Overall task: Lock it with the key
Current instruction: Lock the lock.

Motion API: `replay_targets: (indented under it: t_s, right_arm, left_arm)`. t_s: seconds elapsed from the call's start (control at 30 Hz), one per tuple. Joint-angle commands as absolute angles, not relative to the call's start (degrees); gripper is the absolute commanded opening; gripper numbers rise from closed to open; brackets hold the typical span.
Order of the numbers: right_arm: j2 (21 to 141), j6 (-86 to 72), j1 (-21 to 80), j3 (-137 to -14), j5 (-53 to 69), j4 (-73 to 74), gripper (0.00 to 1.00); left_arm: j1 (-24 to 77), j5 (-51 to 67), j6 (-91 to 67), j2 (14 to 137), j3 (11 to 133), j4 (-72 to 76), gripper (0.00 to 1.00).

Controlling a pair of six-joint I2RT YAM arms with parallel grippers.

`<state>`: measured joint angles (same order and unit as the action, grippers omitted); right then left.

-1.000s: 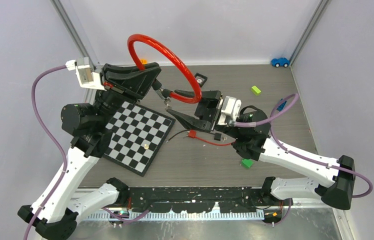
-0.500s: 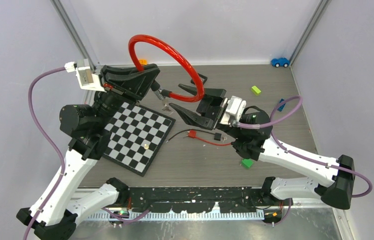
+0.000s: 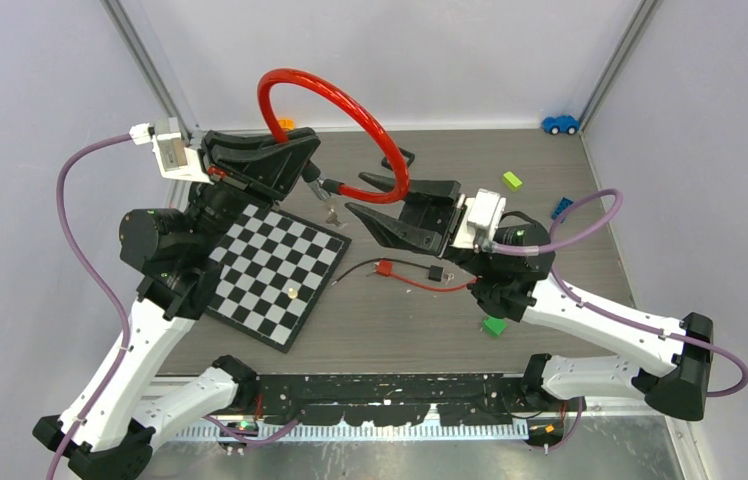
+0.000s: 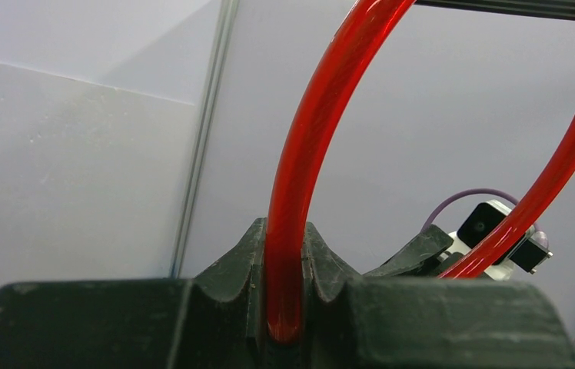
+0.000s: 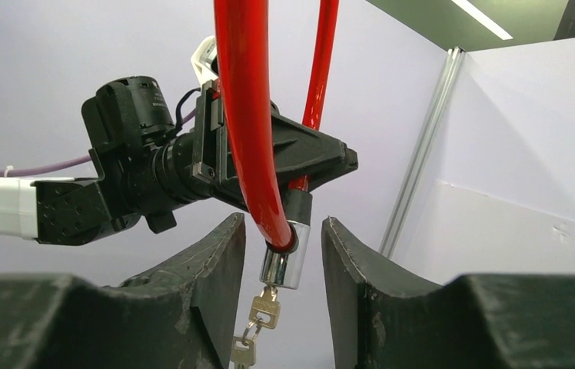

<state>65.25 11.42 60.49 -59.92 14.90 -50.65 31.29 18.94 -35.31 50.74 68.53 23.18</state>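
Top high, rear; wrists close, upward, sharing red loop (image 5: 244,115).

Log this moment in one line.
left claw: shut on cable | right claw: open, flanking barrel, no contact | key: hangs below barrel

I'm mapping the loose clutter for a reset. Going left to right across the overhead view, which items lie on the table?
chessboard → red plug on wires → green block → blue toy car
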Motion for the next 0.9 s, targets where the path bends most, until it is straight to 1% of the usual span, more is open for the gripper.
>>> replay_targets:
  t_s: [0.0, 0.13, 0.2, 0.33, 0.43, 0.47, 0.53, 0.6, 0.87]
  right_arm:
    - [63.6, 10.0, 60.9, -62.8, 16.0, -52.8, 0.44]
    - [63.5, 9.6, 60.9, -63.0, 16.8, -52.2, 0.35]
    - [63.4, 9.4, 61.0, -63.1, 17.1, -52.0, 0.34]
    - [63.5, 9.3, 61.1, -63.4, 17.4, -51.6, 0.37]
    - [63.8, 9.4, 61.1, -63.7, 17.3, -51.4, 0.33]
    - [63.8, 9.4, 61.1, -63.8, 17.3, -51.2, 0.29]
    - [64.0, 9.8, 61.1, -64.0, 17.2, -50.6, 0.09]
    - [64.3, 9.9, 61.1, -64.2, 16.8, -50.1, 0.01]
    - [67.5, 12.1, 61.6, -65.2, 13.0, -48.3, 0.01]
  left_arm:
    - [31.4, 17.4, -35.1, 49.8, 69.2, 26.1, 0.00]
    - [31.5, 17.6, -35.1, 50.0, 69.2, 26.2, 0.00]
    - [31.4, 17.6, -35.1, 50.0, 69.0, 26.2, 0.00]
    - [31.5, 17.6, -35.1, 50.0, 68.8, 26.2, 0.00]
    - [31.5, 17.7, -35.2, 50.0, 68.9, 26.2, 0.00]
    - [31.5, 17.7, -35.2, 50.0, 68.8, 26.2, 0.00]
    - [31.5, 17.8, -35.2, 50.1, 68.9, 26.2, 0.00]
    - [31.5, 18.2, -35.4, 50.3, 69.1, 26.4, 0.00]
    - [31.5, 19.2, -36.6, 51.2, 69.7, 27.0, 0.00]
